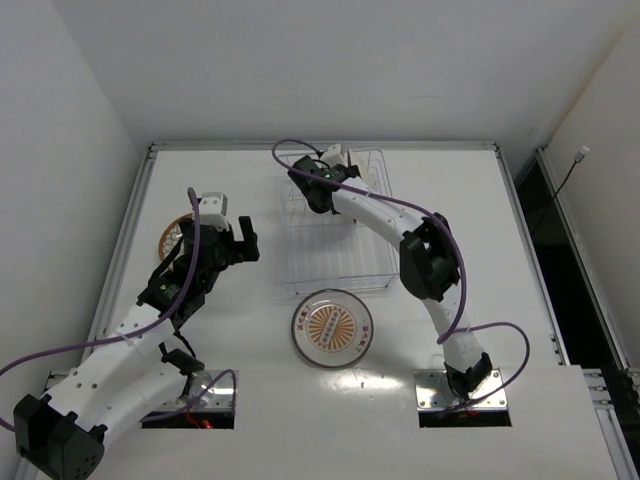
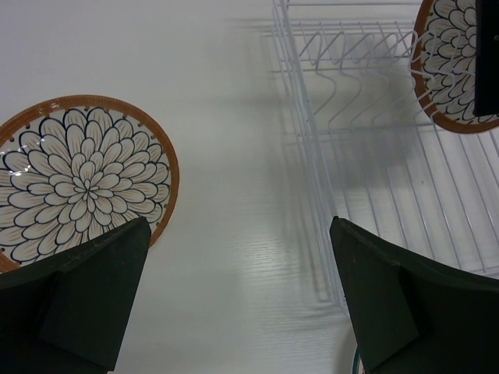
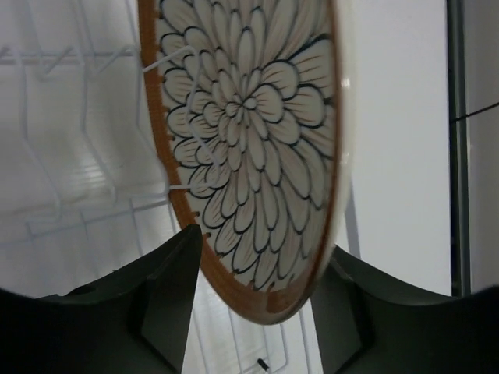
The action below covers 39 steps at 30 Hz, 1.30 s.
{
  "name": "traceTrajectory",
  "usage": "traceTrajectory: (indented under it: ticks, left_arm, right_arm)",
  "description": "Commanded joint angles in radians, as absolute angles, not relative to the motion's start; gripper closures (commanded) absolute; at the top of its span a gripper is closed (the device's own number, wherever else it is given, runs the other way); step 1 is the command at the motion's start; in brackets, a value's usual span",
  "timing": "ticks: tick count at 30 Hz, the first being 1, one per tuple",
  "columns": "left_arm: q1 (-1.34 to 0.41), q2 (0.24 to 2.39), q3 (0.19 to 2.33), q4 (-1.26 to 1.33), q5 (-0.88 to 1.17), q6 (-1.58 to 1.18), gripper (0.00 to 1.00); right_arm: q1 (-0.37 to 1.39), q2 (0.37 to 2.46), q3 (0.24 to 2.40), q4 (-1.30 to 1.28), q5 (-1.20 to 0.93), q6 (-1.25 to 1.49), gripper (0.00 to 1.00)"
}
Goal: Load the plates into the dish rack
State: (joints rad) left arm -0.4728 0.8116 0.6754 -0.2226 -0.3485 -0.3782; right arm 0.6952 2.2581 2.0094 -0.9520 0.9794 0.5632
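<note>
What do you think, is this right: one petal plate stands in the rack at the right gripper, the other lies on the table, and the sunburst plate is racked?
Not the last part: the top view shows the sunburst plate lying on the table, outside the near edge of the dish rack. One petal plate in the rack at the right gripper, the other on the table: correct.

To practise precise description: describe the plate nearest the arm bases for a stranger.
Find the wire rack. Just before it, toward the arm bases, a plate lies flat. Only it has an orange sunburst centre; the left plate and racked plate show petals.
</note>
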Motion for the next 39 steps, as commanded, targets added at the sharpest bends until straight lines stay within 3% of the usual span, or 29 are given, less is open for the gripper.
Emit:
traceTrajectory:
  ticks: [1,9,12,15,21,25,31,39]
  left_arm:
    - [-0.483,0.808,0.672,-0.184,-0.357,-0.374,0.0]
    - [-0.483,0.808,0.672,-0.193,-0.379,-0.365,0.0]
    - [-0.483,0.808,0.672,-0.193,-0.399,-0.365,0.0]
    - [-0.483,0.827,0.672,-0.204,-0.409,-0.365,0.0]
    - [-0.483,0.838,0.681,-0.204,-0.419,-0.365,0.0]
    - [-0.483,0.848,0.681,-0.204,-0.419,-0.365,0.0]
    - [-0.483,0.857,0.681,-0.204,-0.419,-0.365,0.0]
    - [-0.483,0.848,0.681,-0.204,-0.419,-0.365,0.0]
  right_arm:
    - [0.69,2.186,2.025,-0.913,0.864,0.561,0.47]
    - [0.681,1.916,2.039,-0.919,0.844,0.476,0.1]
    - [0.681,1.757,1.926,-0.881,0.726,0.453,0.07]
    - [0.681,1.616,1.728,-0.821,0.525,0.468,0.07]
    - [0.672,1.079,1.061,-0.487,0.002,0.738,0.07]
    - [0.672,0.804,0.727,-0.416,-0.07,0.974,0.07]
    - [0.672,0.461,0.47,-0.474,-0.095,1.267,0.15]
    - [0.672,0.385,0.189,-0.417,-0.175,1.524,0.22]
